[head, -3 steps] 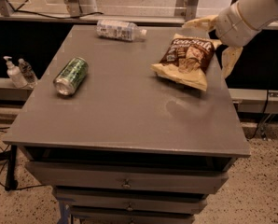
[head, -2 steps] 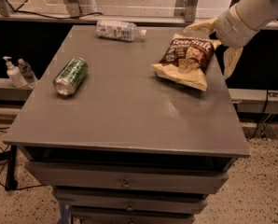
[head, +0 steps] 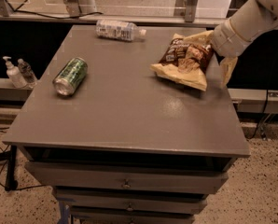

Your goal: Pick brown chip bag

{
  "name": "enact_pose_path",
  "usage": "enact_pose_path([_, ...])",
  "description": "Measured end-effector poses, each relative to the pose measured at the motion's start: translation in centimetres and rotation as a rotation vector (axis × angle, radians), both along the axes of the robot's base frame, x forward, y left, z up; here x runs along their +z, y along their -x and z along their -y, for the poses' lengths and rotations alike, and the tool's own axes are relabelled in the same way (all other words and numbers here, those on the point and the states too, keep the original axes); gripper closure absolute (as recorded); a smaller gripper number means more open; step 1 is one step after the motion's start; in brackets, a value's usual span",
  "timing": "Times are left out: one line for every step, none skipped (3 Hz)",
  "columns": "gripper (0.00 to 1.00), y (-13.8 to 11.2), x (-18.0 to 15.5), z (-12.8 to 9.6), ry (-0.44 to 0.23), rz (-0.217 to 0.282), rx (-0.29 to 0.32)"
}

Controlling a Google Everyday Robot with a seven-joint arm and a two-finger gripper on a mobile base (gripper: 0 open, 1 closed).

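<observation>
- You have a grey counter (head: 129, 120) filling most of the camera view, with a stack of drawers (head: 125, 183) under its front edge.
- You see the robot's white arm (head: 251, 22) reaching in from the upper right, slanting down toward the counter's far right corner.
- You find the brown chip bag (head: 183, 59) lying flat on the counter near that far right corner. Its dark front faces up, its tan edges show all round, and its right end sits just under the wrist.
- You can see the hand (head: 211, 57) at the bag's right end with its two tan fingers spread. One finger (head: 226, 71) hangs down past the counter's right edge, and the other lies along the bag's far edge. Nothing is pinched between them.
- You have a green can (head: 70, 75) lying on its side on the left part of the counter, well apart from the bag.
- You have a clear plastic bottle (head: 118, 30) lying on its side by the far edge.
- You also see a white pump bottle (head: 12, 73) on a ledge left of the counter.
</observation>
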State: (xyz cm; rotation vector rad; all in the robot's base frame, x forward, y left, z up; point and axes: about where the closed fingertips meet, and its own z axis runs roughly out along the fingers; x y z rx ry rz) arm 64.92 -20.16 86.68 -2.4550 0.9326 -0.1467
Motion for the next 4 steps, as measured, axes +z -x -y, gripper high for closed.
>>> enact_pose_path([0.00, -0.20, -1.90, -0.81, -0.005, -0.023, -0.011])
enact_pose_path([0.17, -0.30, -1.67, -1.06, -0.003, -0.024, -0.014])
enact_pose_path([0.41, -0.30, -1.49, -1.08, -0.003, -0.024, -0.014])
enact_pose_path([0.64, -0.31, -1.38, -1.09, -0.003, -0.024, -0.014])
